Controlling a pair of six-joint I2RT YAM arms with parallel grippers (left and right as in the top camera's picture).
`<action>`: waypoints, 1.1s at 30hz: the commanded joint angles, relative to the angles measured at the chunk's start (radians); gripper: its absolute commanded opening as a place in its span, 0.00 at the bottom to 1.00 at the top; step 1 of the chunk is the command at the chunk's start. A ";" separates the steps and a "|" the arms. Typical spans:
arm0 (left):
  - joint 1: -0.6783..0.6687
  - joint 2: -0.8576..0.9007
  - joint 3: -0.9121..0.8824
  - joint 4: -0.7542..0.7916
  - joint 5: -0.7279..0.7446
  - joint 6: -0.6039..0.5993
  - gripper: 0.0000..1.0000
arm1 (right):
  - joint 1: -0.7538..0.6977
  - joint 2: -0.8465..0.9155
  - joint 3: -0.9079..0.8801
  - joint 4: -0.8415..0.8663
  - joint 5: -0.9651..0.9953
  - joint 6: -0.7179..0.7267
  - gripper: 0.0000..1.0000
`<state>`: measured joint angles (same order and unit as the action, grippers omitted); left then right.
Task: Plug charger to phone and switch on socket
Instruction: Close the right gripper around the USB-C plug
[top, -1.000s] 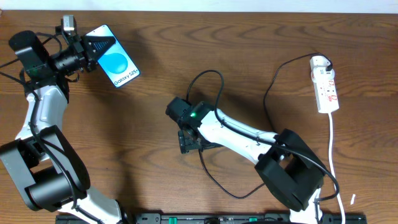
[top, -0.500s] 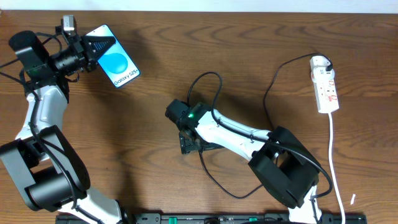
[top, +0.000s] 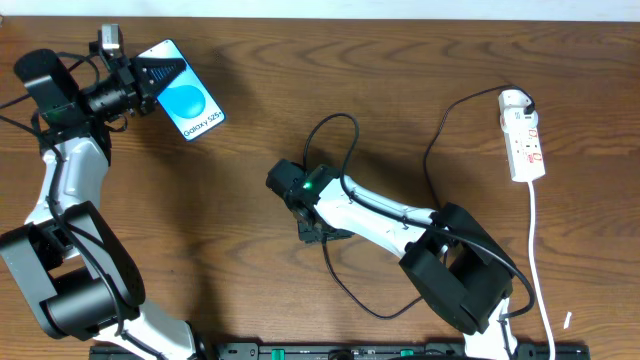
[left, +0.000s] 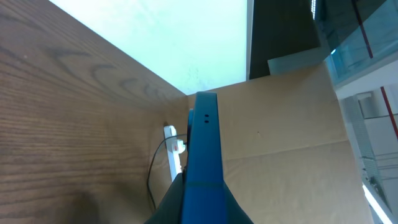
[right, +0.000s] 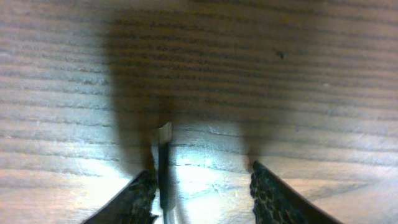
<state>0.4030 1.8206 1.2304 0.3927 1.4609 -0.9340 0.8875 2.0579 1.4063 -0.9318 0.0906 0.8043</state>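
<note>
My left gripper (top: 148, 74) is shut on the phone (top: 186, 102) and holds it above the table at the far left, its light-blue screen facing up. In the left wrist view the phone (left: 205, 146) shows edge-on between the fingers (left: 200, 208). My right gripper (top: 312, 231) points down at mid-table over the charger cable (top: 352, 128). In the right wrist view its fingers (right: 202, 190) are open, and the cable's small plug tip (right: 163, 146) lies on the wood just inside the left finger. The socket (top: 524, 140) lies at the far right, with the black plug (top: 526, 101) at its top end.
The black cable loops across the table from the socket to mid-table and down toward the front edge (top: 385, 312). The socket's white cord (top: 538, 250) runs down the right side. The socket (left: 171, 155) also shows small in the left wrist view. A cardboard wall (left: 292, 137) stands behind.
My right gripper has shifted slightly right and lower over the cable tip. The left arm and phone have not moved.
</note>
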 joint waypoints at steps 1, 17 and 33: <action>0.000 -0.029 0.004 0.005 0.016 0.017 0.08 | 0.003 0.004 0.004 -0.004 0.031 0.011 0.36; 0.000 -0.029 0.004 0.005 0.016 0.017 0.07 | 0.002 0.004 0.004 0.000 0.031 0.053 0.27; 0.000 -0.029 0.004 0.005 0.021 0.016 0.07 | 0.005 0.004 0.004 0.012 0.009 0.267 0.27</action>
<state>0.4030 1.8206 1.2304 0.3927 1.4609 -0.9340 0.8875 2.0579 1.4063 -0.9226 0.0975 0.9821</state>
